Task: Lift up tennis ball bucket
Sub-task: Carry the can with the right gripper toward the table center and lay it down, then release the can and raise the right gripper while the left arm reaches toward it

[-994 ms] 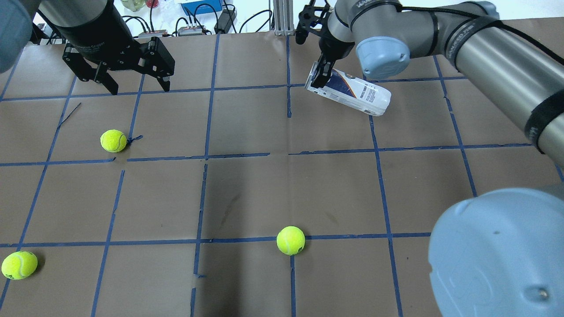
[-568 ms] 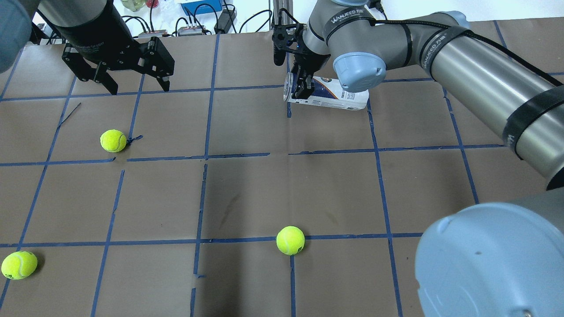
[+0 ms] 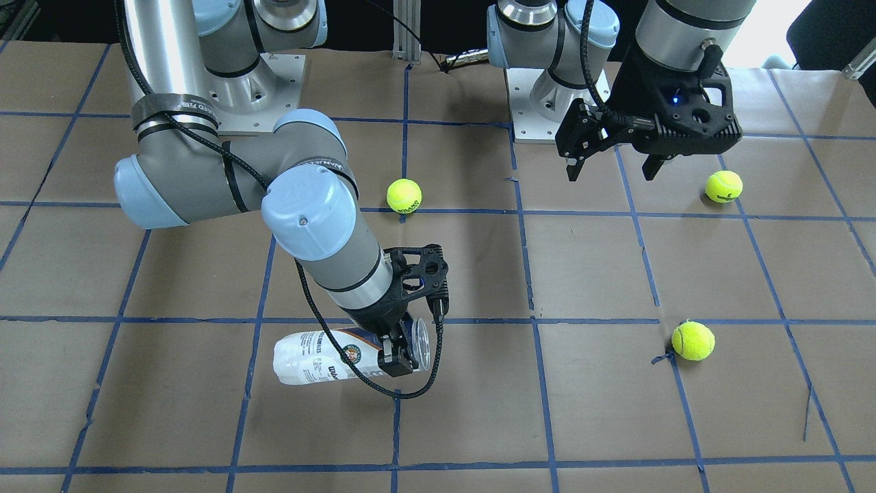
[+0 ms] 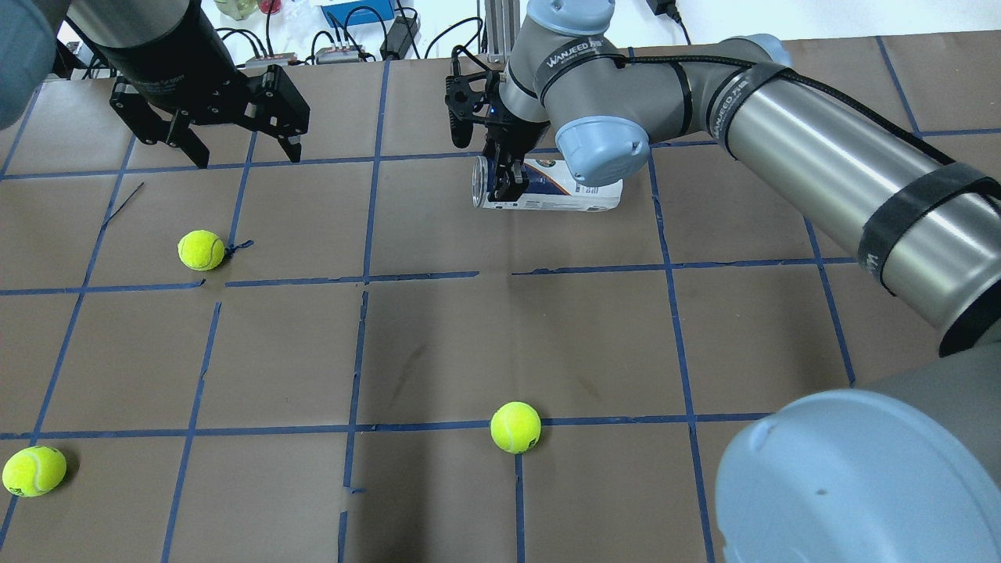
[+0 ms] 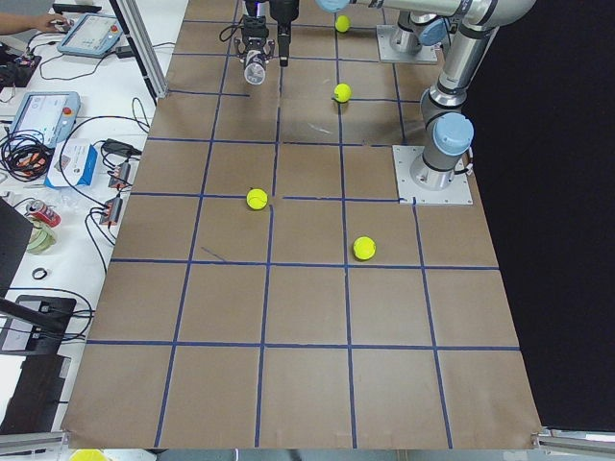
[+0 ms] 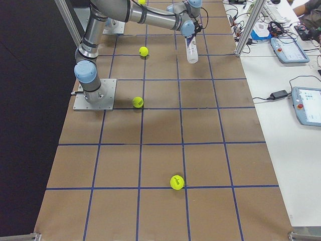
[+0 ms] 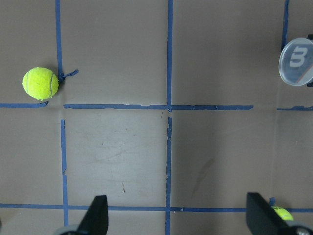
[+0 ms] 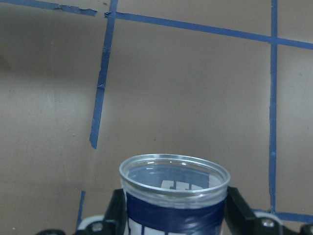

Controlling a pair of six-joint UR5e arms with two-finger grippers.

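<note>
The tennis ball bucket (image 4: 555, 195) is a clear can with a white and dark-blue label. It lies sideways and nearly level at the far middle of the table, and it looks empty. My right gripper (image 4: 500, 184) is shut on it near its open end, which shows in the right wrist view (image 8: 175, 182). I cannot tell whether the can touches the table. It also shows in the front-facing view (image 3: 318, 356), held by the right gripper (image 3: 404, 357). My left gripper (image 4: 242, 152) is open and empty, hovering at the far left.
Five tennis balls lie loose on the brown paper: one at left (image 4: 202, 250), one at near centre (image 4: 516, 427), one at the near left corner (image 4: 34, 471), two at right. Cables and boxes (image 4: 344, 31) lie past the far edge.
My right arm has carried the can to the left, and the can has turned from tilted to level with the tape line. The left arm and the balls have not moved.
</note>
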